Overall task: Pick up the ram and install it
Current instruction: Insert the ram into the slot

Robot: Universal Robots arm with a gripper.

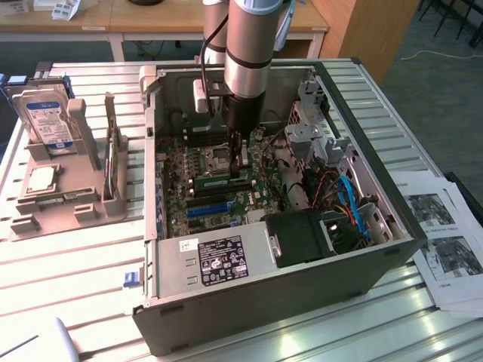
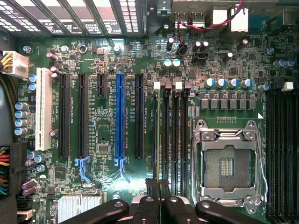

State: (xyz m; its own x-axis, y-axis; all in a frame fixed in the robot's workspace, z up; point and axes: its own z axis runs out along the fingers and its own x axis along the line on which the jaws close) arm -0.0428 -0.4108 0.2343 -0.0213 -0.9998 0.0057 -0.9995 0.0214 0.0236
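Exterior view first: your arm reaches straight down into the open computer case, which lies on its side on the slatted metal table. The gripper hangs with its tips right down at the motherboard. You will find the ram there, a green stick with a pale label standing on its long edge in the row of memory slots, between the processor socket and the blue slot. The fingertips meet the stick at its end toward the exterior view's right. Your jaws are pressed close together, with barely a slit between them. You cannot tell from either view whether they pinch the stick's top edge or merely bear on it. From the wrist view you look flat onto the board. The two dark fingers of the gripper sit side by side over the end of the black memory slots. The open processor socket is just beside them on one side, and the blue slot and a white slot are farther off on the other. Outside the case, toward the exterior view's left, a silver hard drive with a blue-white label stands upright in a grey holder, well apart from the gripper. Printed sheets lie on the table at the exterior view's right.
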